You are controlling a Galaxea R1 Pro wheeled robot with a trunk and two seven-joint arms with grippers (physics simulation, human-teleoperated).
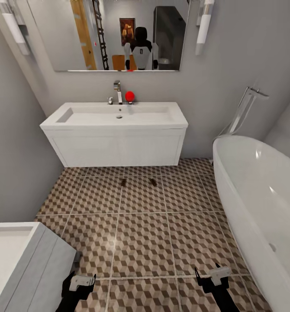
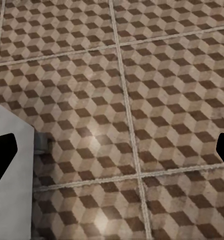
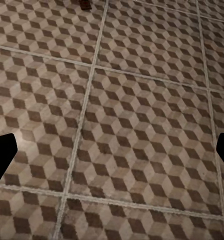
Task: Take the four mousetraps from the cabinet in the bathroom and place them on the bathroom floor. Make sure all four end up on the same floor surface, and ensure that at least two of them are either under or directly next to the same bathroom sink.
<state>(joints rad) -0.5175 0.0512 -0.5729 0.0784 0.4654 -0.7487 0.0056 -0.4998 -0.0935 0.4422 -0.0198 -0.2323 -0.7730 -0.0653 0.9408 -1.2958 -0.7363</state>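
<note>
Spreading across the room, the bathroom floor [image 1: 140,234] of cube-patterned tiles takes up most of the head view, bounded on the right by the white bathtub [image 1: 257,195] and at the back by the sink [image 1: 114,115], a shallow white basin on its boxy drawer unit against the grey wall. Above it hangs a mirror [image 1: 114,34] in which the robot's own reflection appears. A second white unit [image 1: 24,260] juts in at the lower left corner.

Two small brown mousetraps lie on the tiles just in front of the sink, one [image 1: 123,183] left of the other [image 1: 153,181], near each other but apart. The second also shows at the edge of the right wrist view [image 3: 84,4]. The cabinet is not among the things seen, so the other two traps presumably remain to be fetched.

The left gripper [image 1: 81,282] and the right gripper [image 1: 215,277] hang low over bare tiles, both with fingers spread wide and nothing between them.

The likely risk is in turning away: the left arm sits close beside the white unit and could strike its corner. Driving forward could also roll the base over the two placed traps or knock them away from the sink.
</note>
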